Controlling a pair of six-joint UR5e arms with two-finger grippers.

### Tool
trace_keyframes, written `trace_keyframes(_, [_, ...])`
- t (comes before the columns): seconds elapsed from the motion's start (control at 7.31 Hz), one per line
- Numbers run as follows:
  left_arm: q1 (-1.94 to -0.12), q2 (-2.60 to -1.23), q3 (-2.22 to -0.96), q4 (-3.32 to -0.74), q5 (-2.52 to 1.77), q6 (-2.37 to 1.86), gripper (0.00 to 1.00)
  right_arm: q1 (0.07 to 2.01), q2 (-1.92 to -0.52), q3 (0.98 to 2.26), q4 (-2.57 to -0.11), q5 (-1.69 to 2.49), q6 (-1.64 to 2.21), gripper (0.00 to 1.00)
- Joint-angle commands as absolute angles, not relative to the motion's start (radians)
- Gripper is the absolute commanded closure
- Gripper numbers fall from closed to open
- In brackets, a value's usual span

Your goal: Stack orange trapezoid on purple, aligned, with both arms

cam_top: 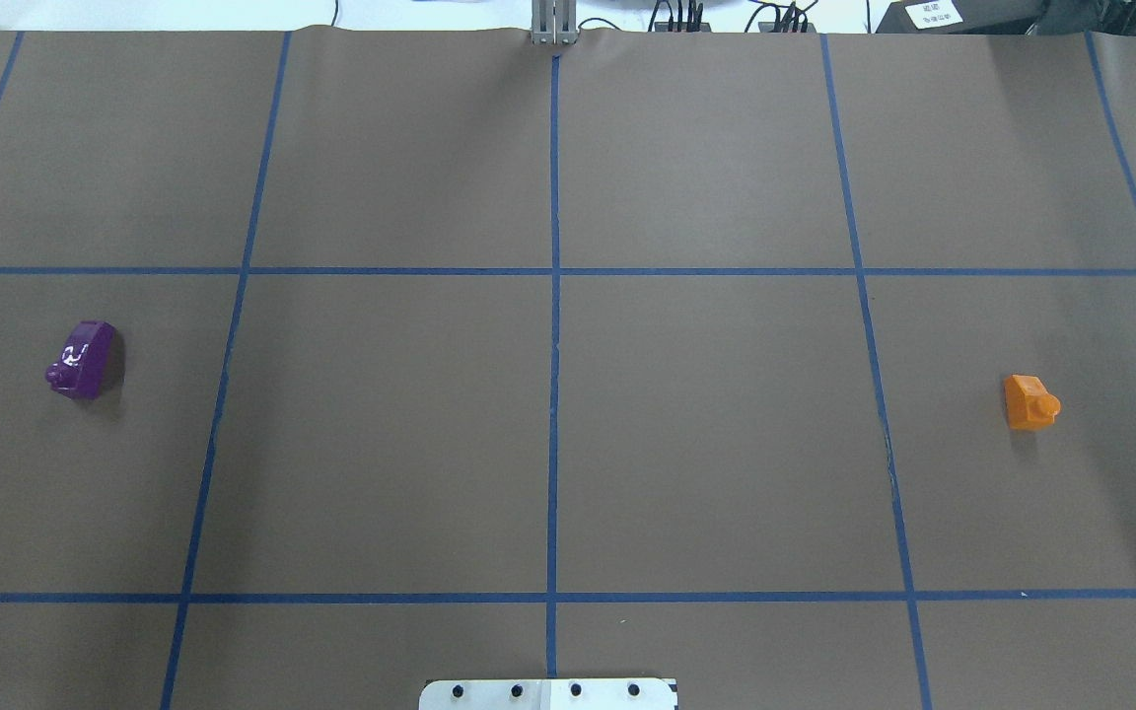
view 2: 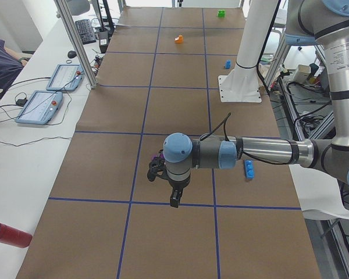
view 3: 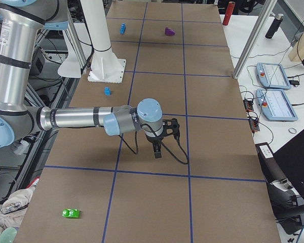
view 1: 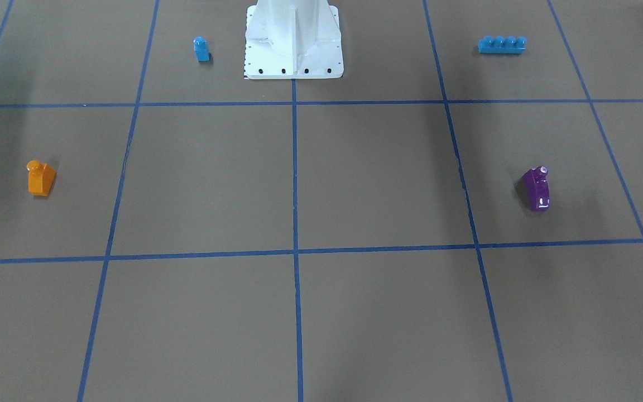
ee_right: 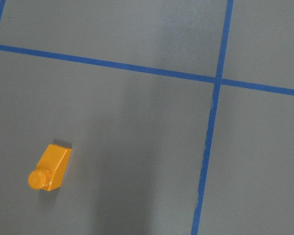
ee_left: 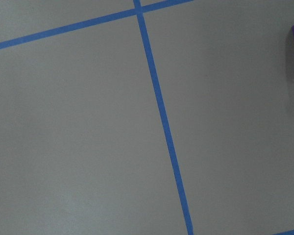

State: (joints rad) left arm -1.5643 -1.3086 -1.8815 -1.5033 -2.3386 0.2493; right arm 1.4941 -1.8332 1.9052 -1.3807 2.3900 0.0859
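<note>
Blocks sit well apart, neither gripped yet: orange (cam_top: 1029,402) lies on the robot's right, purple (cam_top: 83,358) seems tipped over on its left. An arm hangs over each. Whether the left claw (view 2: 157,170) or right claw (view 3: 171,129) is open, I cannot tell. Next, I'd guess: descend, grasp, right purple. Brown mat (cam_top: 381,444), blue tape grid (cam_top: 554,394), tablets (view 2: 39,107) alongside.

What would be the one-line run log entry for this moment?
stage: not stacked; orange trapezoid: on table, robot's right, free; purple: on table, robot's left, free; left arm: above table; right arm: above table
</note>
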Motion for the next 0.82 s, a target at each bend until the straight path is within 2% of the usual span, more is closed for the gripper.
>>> trace_keyframes(0.0, [-1.565, -1.315, -1.887, -1.505, -2.335, 0.247, 0.0, 1.494, -1.83, 1.905, -1.379, 2.391, 0.086, 0.0])
trace_keyframes(0.55, [-1.563, -1.365, -1.959, -1.526, -2.335, 0.241, 0.0, 1.48, -1.796, 1.908, -1.378, 2.39, 0.095, 0.0])
trace_keyframes(0.68, [-1.554, -1.402, -1.919, -1.575, -2.338, 0.235, 0.0, 1.462, -1.781, 1.907, -1.379, 2.39, 0.097, 0.0])
